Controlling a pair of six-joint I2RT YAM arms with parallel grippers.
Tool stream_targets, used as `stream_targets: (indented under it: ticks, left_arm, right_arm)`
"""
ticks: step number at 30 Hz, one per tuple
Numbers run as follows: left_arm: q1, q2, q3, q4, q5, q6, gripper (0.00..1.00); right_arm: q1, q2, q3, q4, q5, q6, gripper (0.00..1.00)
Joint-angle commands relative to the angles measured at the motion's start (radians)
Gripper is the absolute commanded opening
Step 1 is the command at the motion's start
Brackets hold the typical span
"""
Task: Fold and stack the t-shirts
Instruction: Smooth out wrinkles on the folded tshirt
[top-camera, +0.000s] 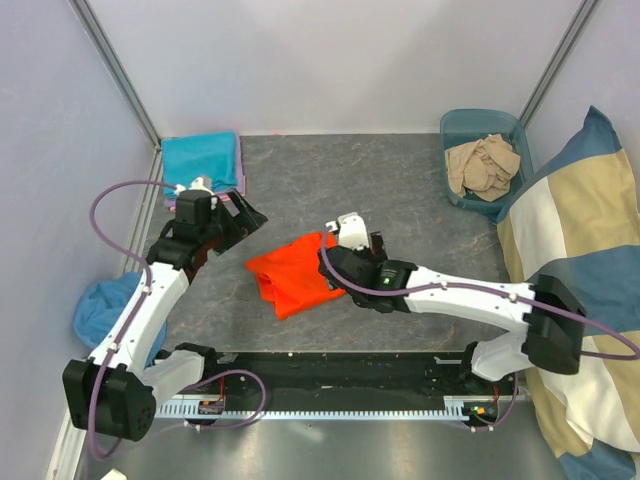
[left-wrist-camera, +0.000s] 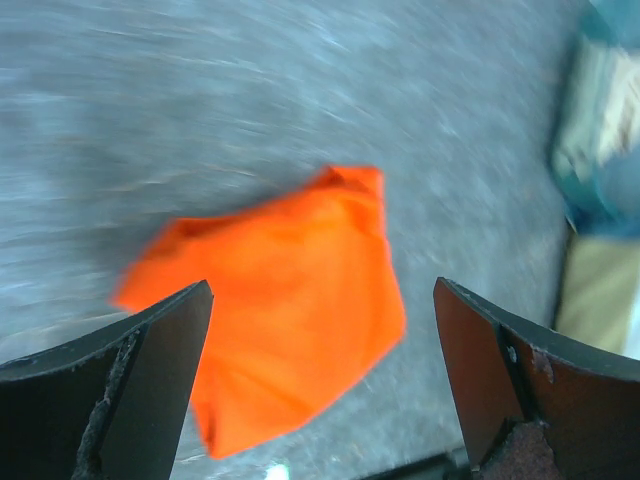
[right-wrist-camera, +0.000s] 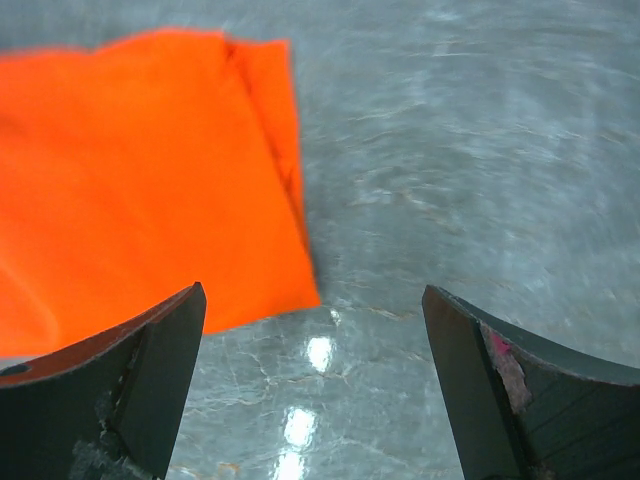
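Currently on the counter: I see 1 orange t-shirt lying near the middle of the grey counter, between my 2 arms. It is doubled into a rough, compact shape with uneven edges.
Left hand: the left hand hangs above the counter just left of the orange t-shirt, jaws spread wide, holding nothing. Its wrist view is blurred.
Right hand: the right hand sits low over the shirt's right-hand corner, jaws also wide apart and empty. A folded edge of orange cloth lies between the fingers and a little beyond them.
Other shirts: a teal t-shirt lies folded flat at the far left corner. A beige t-shirt is bunched inside a teal bin at the far right.
Also in view: a crumpled blue cloth beside the left arm, and a large blue-and-beige cushion at the right edge.
Step in hand: I judge the orange t-shirt's folding to be nearly or fully finished, with neither hand gripping it.
Next move: probably 1 tidying fold, or a pinch on both sides of the bundle. I would then carry it to the teal t-shirt, keeping the layers from sliding open.
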Motion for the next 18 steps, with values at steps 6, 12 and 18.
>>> stream_targets:
  ticks: [6,12,18]
  left_arm:
    - [0.122,-0.069,0.003,-0.095,0.008,0.071,1.00]
    - [0.131,-0.072,-0.018,-0.093,0.039,0.071,1.00]
    - [0.136,-0.079,-0.037,-0.095,0.047,0.071,1.00]
  right_arm:
    - [-0.113,0.166,0.053,0.307,-0.583,-0.451,0.98]
    - [-0.163,0.310,0.194,0.296,-0.816,-0.569,0.98]
    - [-0.166,0.397,0.325,0.240,-0.913,-0.658,0.98]
